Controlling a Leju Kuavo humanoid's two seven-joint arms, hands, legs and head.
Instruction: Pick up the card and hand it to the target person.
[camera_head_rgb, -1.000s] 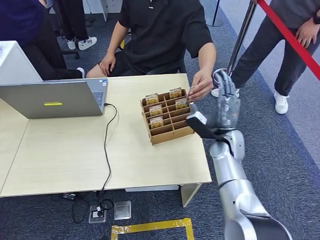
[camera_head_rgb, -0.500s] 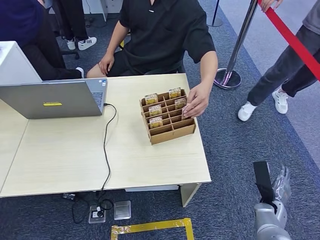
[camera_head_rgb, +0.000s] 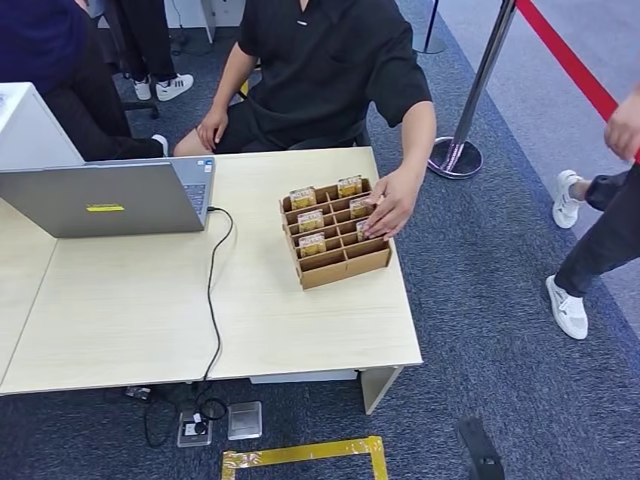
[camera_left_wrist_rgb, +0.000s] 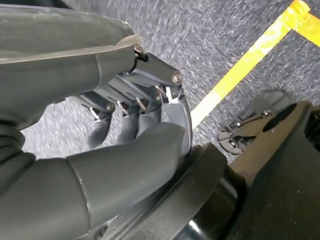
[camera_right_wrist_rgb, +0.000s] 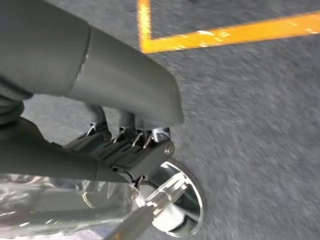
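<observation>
Right arm: a second ago raised beside the cardboard card tray (camera_head_rgb: 343, 262) with its hand at the seated person's fingers; half a second ago dropped to the lower corner of the head view; now hanging over the carpet. Right hand (camera_right_wrist_rgb: 124, 145), wrist view: fingers slack and apart above grey carpet, nothing held. Left hand (camera_left_wrist_rgb: 132, 130), wrist view: hanging likewise, fingers loosely curled, holding nothing. Card (camera_head_rgb: 363, 228): with the seated person, whose hand (camera_head_rgb: 390, 205) rests on the tray's near-right slots and appears to be setting it in; a second ago that hand held the card lifted at the robot's fingers. Judgement: handover looks complete, the arm retiring to rest. Surface: pale wood-grain desk (camera_head_rgb: 151, 310), tray toward its right side with several yellow-printed cards (camera_head_rgb: 311, 220) standing in slots. Open laptop (camera_head_rgb: 106, 198) at left, black cable (camera_head_rgb: 213, 300) running off the front edge to floor sockets (camera_head_rgb: 220, 423). Room: blue-grey carpet, yellow floor tape (camera_head_rgb: 302, 455), chrome stanchion (camera_head_rgb: 472, 110) with red belt (camera_head_rgb: 566, 60), a passer-by's legs (camera_head_rgb: 596, 240) at right.
</observation>
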